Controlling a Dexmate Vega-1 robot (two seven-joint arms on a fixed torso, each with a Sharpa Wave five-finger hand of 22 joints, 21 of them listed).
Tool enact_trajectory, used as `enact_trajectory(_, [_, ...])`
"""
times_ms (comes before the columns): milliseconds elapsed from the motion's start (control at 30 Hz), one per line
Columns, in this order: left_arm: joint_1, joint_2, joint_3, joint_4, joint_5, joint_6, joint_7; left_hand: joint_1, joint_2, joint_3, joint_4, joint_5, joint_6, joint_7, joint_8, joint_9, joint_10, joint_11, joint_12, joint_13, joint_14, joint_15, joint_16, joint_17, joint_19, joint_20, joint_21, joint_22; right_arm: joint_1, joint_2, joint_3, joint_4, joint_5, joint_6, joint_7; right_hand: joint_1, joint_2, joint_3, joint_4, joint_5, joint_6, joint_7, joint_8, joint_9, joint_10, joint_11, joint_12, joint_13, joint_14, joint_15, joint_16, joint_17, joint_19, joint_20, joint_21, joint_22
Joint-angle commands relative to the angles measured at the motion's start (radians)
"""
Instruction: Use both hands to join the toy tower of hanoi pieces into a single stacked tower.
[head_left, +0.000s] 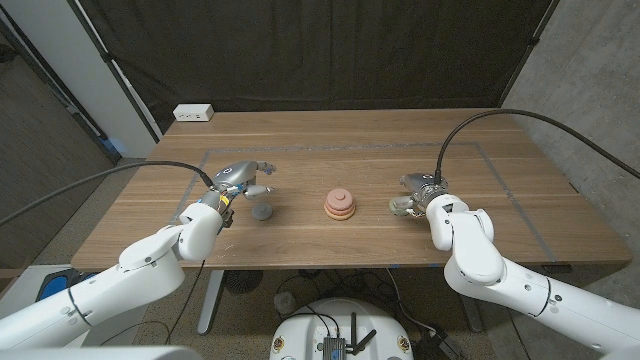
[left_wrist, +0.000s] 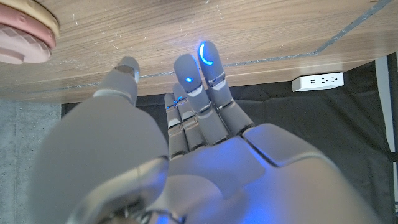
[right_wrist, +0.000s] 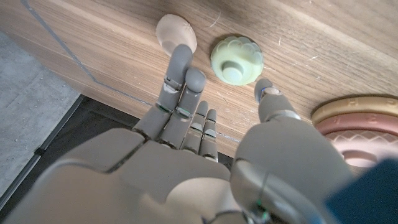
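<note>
Wooden tabletop (head_left: 360, 150) carries a stepped stack of pink and tan rings (head_left: 341, 204) between the two hands. Left hand (head_left: 240, 180) holds nothing, its fingers (left_wrist: 205, 68) extended and slightly apart; a small grey round piece (head_left: 262, 211) sits just beneath and beside them, apart from the stack. Right hand (head_left: 415, 196) also holds nothing, fingers (right_wrist: 180, 74) loosely spread. Just past its fingertips lie a pale green scalloped disc (right_wrist: 236, 60) and a pale beige round piece (right_wrist: 176, 32), neither gripped.
</note>
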Motion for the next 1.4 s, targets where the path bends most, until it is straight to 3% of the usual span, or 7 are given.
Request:
enact_trajectory(33, [-0.007,0.000,0.005,0.009,-0.003,-0.011,-0.007,0.013,0.002,0.009,-0.001,0.007,0.011,0.004,-0.007,0.006,0.007,-0.005,0.000,0.002,0.004,-0.053,0.004,0.002,0.008,-0.129,0.002,0.002,-0.020,0.041,0.019,0.033,-0.052,0.019,0.042,0.016,0.000,-0.001,-0.002,-0.002,-0.004,0.000,0.001,0.001,-0.004,0.003,0.002,0.001,0.000,-0.097,0.003,0.001,-0.005,-0.119,-0.001,0.001])
enact_trajectory(1400, [0.018,-0.002,-0.029,0.020,-0.046,-0.058,0.010,0.013,0.006,0.016,0.002,0.011,0.020,0.006,-0.010,0.008,0.018,0.000,-0.002,0.007,0.006,-0.053,0.006,0.002,0.009,-0.128,0.002,0.002,-0.067,0.142,0.073,0.134,-0.192,0.087,0.161,0.024,0.005,-0.013,0.000,-0.007,-0.009,0.004,0.003,-0.005,0.000,0.007,0.008,-0.005,0.001,-0.097,0.005,-0.007,-0.006,-0.118,-0.002,0.001])
